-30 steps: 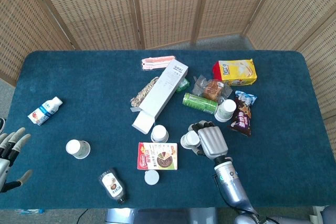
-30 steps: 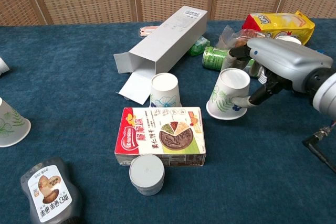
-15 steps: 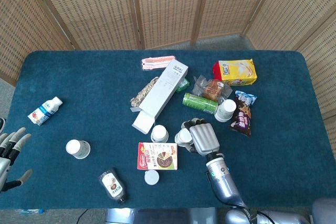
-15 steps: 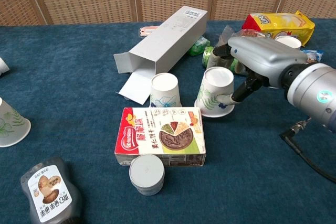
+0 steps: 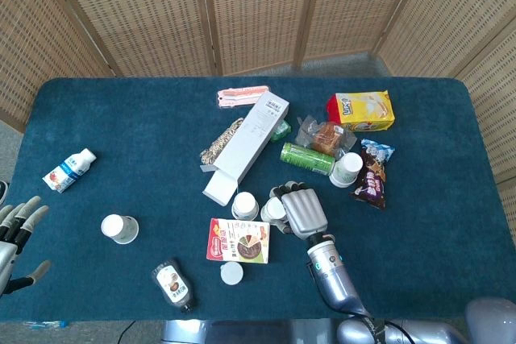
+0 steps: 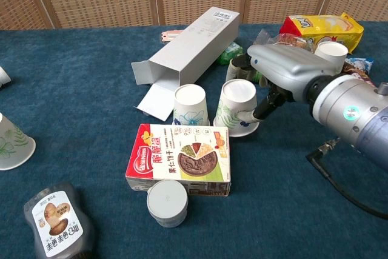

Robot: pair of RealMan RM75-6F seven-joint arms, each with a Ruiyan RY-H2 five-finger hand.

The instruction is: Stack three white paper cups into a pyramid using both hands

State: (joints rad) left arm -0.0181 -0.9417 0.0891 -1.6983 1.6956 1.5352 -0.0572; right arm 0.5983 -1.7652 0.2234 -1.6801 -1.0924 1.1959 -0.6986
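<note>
Head view: gripping an upturned paper cup in the right hand, just beside a second cup; third cup lying well apart near the left hand, fingers spread and holding nothing. Advising setting it rim-flat, close alongside, not nudging its neighbour.

Chest view: brushing the biscuit box; Chinese lettering large enough to make out.

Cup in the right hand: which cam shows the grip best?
Chest view. It shows the paper cup side-on, upside down beside the second cup, with the right hand wrapped around its far side. The head view looks straight down, so the hand covers part of that cup.
</note>
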